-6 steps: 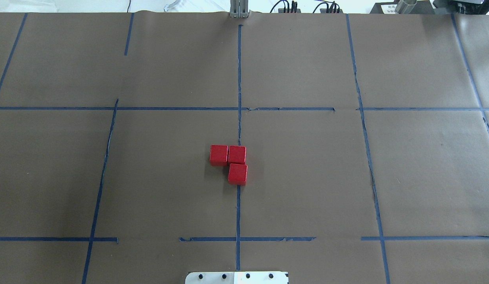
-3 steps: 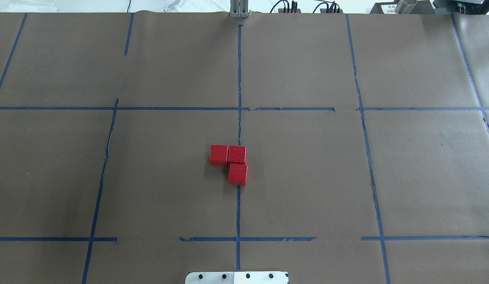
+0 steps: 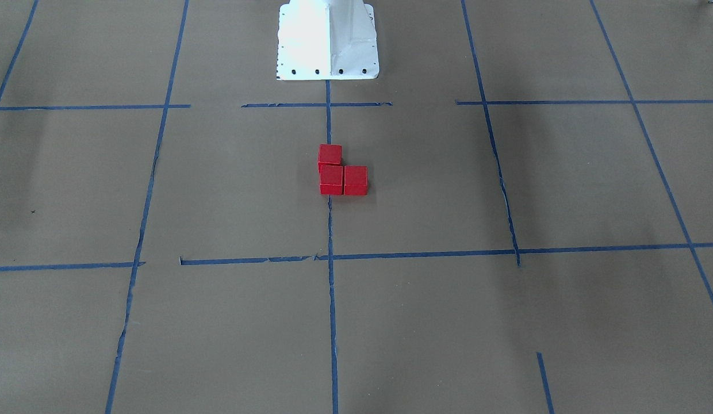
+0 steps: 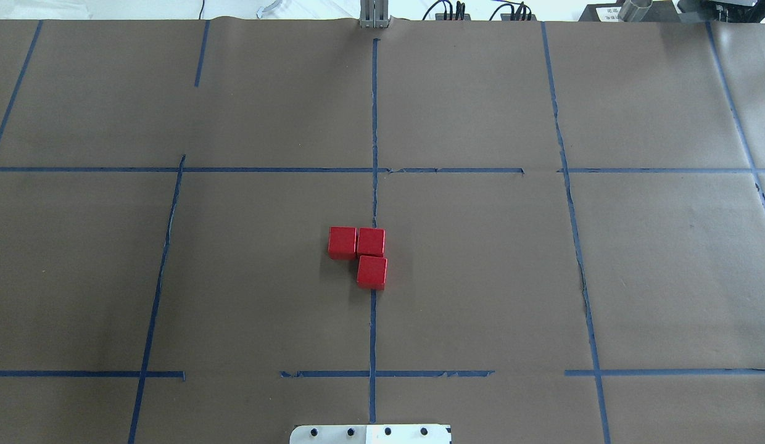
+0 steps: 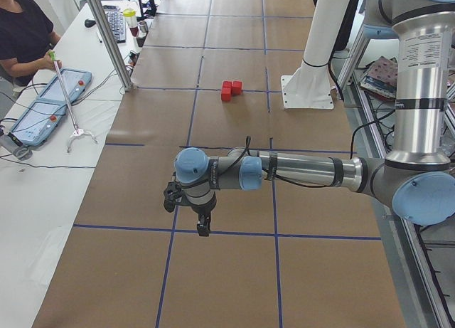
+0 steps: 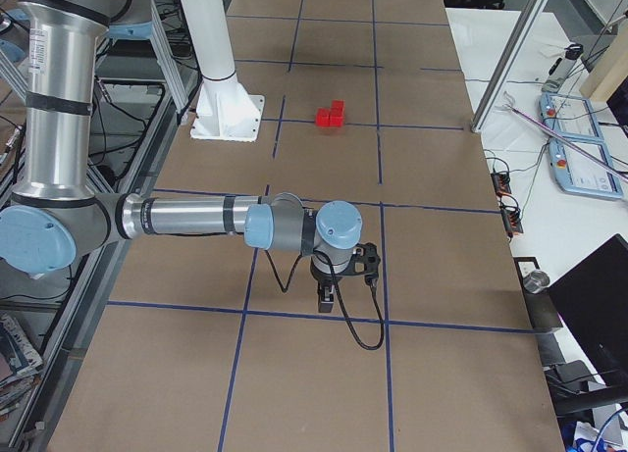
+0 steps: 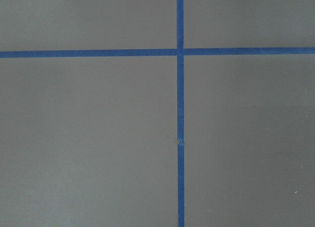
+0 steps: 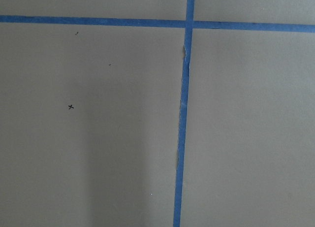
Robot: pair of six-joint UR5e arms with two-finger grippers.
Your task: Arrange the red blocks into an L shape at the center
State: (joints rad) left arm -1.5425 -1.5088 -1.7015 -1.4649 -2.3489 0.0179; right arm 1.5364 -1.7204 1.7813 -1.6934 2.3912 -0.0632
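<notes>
Three red blocks (image 4: pixel 342 242) (image 4: pixel 371 242) (image 4: pixel 372 272) lie touching in an L in the center cell (image 4: pixel 469 271), on its blue tape line. They also show in the front view (image 3: pixel 332 179), the left view (image 5: pixel 230 90) and the right view (image 6: pixel 331 115). My left gripper (image 5: pixel 202 225) hangs over a tape crossing far from the blocks; I cannot tell whether it is open or shut. My right gripper (image 6: pixel 327 300) hangs the same way at the other end; I cannot tell its state. Both wrist views show only paper and tape.
The white robot base (image 3: pixel 328 40) stands at the table's robot-side edge. An operator (image 5: pixel 21 29) sits at a side table with a control tablet (image 5: pixel 53 104) and a grabber tool (image 5: pixel 67 100). A metal post (image 5: pixel 114 36) stands at the table's edge.
</notes>
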